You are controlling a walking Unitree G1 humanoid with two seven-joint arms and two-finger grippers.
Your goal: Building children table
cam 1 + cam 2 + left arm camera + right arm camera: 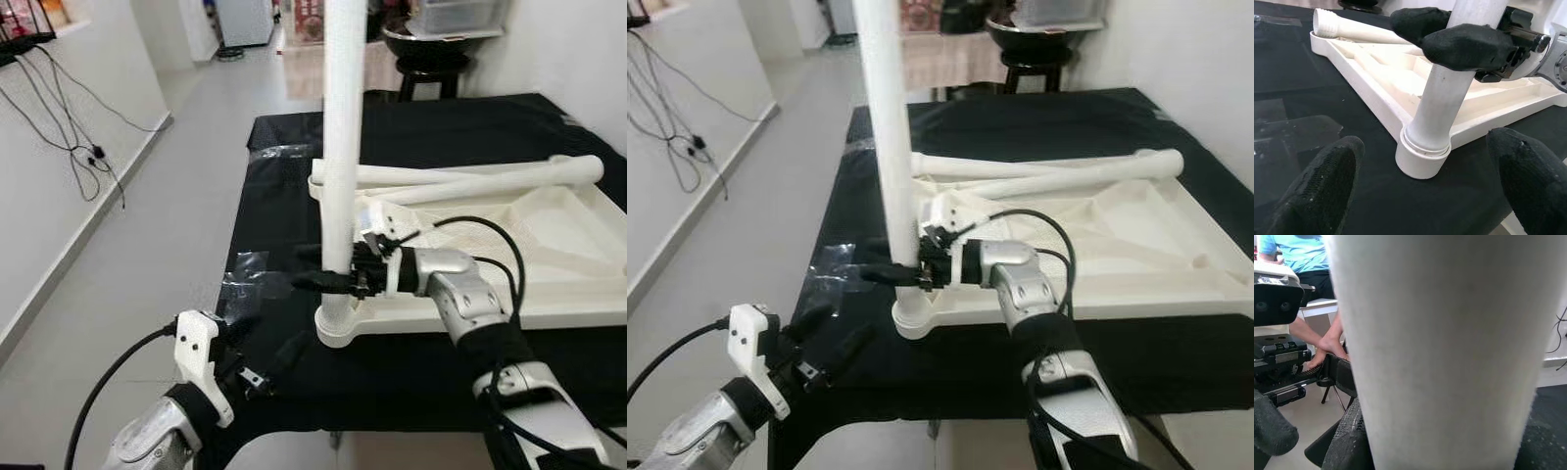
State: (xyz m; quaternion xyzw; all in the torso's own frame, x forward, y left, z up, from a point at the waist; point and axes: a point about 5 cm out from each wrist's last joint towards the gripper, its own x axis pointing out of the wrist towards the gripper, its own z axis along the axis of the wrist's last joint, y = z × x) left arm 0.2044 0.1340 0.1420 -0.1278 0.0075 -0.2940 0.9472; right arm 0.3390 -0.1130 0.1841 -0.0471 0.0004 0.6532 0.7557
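Note:
A white children's table top [549,255] lies upside down on the black-covered table [441,127]. One white leg [341,147] stands upright in the corner socket [338,328] nearest me. My right gripper [328,281] is shut on that leg low down, just above the socket; in the right wrist view the leg [1435,352] is pressed close between the fingers. My left gripper [260,357] stands open at the table's near edge, left of the socket and apart from it. Two more white legs [490,178] lie across the table top's far side.
Clear tape [245,284] is stuck on the black cover left of the socket. Grey floor with cables along a white wall [59,127] runs on the left. A dark stool [431,59] stands beyond the table. A person in a blue shirt [1298,254] sits in the right wrist view.

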